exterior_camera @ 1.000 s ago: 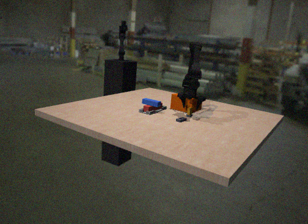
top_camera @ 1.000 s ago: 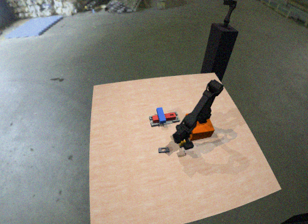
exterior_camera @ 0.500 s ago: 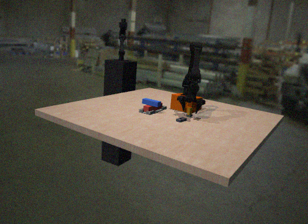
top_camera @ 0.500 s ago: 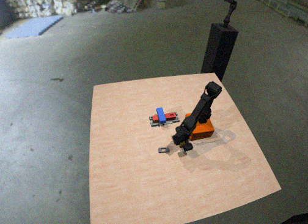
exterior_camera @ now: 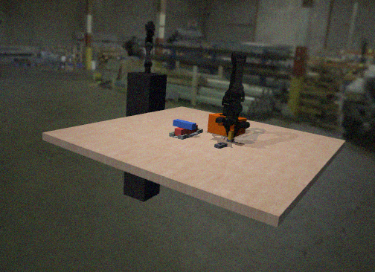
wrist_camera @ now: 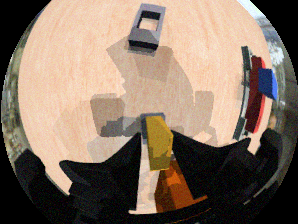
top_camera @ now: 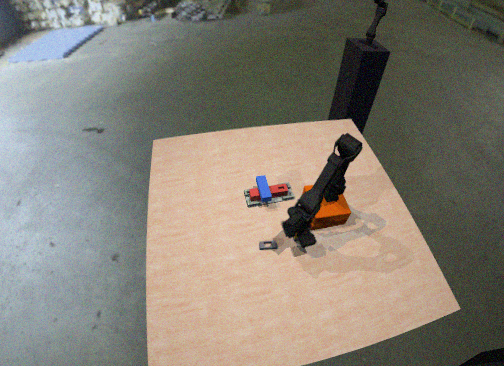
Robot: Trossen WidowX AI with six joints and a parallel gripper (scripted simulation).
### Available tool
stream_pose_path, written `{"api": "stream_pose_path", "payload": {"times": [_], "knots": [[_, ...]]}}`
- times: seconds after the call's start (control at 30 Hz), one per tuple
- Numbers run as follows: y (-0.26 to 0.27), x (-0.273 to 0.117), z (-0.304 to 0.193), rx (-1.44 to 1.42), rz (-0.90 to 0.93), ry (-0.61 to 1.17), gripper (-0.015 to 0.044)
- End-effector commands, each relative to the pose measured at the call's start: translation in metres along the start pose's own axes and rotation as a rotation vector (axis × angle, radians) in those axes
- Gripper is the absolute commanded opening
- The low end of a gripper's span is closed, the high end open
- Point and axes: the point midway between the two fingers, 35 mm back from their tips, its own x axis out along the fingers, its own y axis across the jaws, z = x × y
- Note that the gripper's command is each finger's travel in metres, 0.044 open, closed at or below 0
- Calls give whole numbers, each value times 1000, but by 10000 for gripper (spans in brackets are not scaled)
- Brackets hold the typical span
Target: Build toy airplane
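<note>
The red fuselage (top_camera: 280, 190) (exterior_camera: 179, 131) (wrist_camera: 256, 90) lies in the cradle (top_camera: 251, 204) (exterior_camera: 181, 137) (wrist_camera: 241, 127). The blue wing (top_camera: 263, 188) (exterior_camera: 184, 124) (wrist_camera: 267, 84) lies across its top; whether its tab is fully in is too small to tell. The yellow tail fin (exterior_camera: 231, 135) (wrist_camera: 159, 142) stands upright in a small grey holder (wrist_camera: 144, 122) in front of the orange block. My gripper (exterior_camera: 231, 134) (wrist_camera: 154, 135) is low around the fin, fingers partly closed. In the wrist view a strip of table shows between the left finger and the fin, so the fingers still look open.
An orange block (top_camera: 331, 213) (exterior_camera: 216, 124) (wrist_camera: 172, 187) stands beside my gripper and under the arm. A grey piece with a square hole (top_camera: 268, 245) (exterior_camera: 220, 145) (wrist_camera: 144, 36) lies near the fin. The cradle stands beyond, to one side. A dark pedestal (top_camera: 359, 83) (exterior_camera: 143, 93) stands past the table edge.
</note>
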Motion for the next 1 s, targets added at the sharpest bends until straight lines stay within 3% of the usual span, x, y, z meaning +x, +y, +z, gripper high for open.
{"api": "stream_pose_path", "payload": {"times": [0.0,0.23,0.97], "knots": [[0,1,-1,4,0,6,46],[0,1,-1,4,0,6,0],[5,-55,7,-18,-5,9,0]]}}
